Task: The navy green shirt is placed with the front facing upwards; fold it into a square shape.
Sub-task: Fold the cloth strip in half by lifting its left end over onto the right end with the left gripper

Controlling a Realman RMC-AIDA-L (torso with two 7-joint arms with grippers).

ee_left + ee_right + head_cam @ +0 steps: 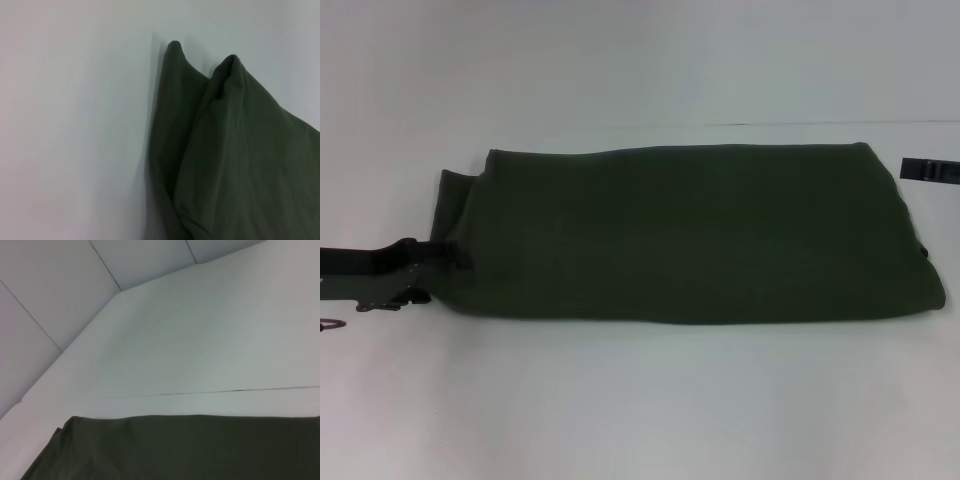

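The navy green shirt (690, 235) lies as a long folded band across the white worktop (640, 400). The left end effector (438, 262) is clamped on its left-edge end; the right end effector (928, 169) waits by the right edge, grip unclear. Next, I'd say: carry that end across to halve it.

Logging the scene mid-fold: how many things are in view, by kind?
Shirt: 1
Grippers: 2, left gripper at the shirt's left end, right gripper at the right edge of the head view
Table: 1
Total: 4

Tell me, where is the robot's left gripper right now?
In the head view, the left gripper is at the navy green shirt's left end, on the white table.
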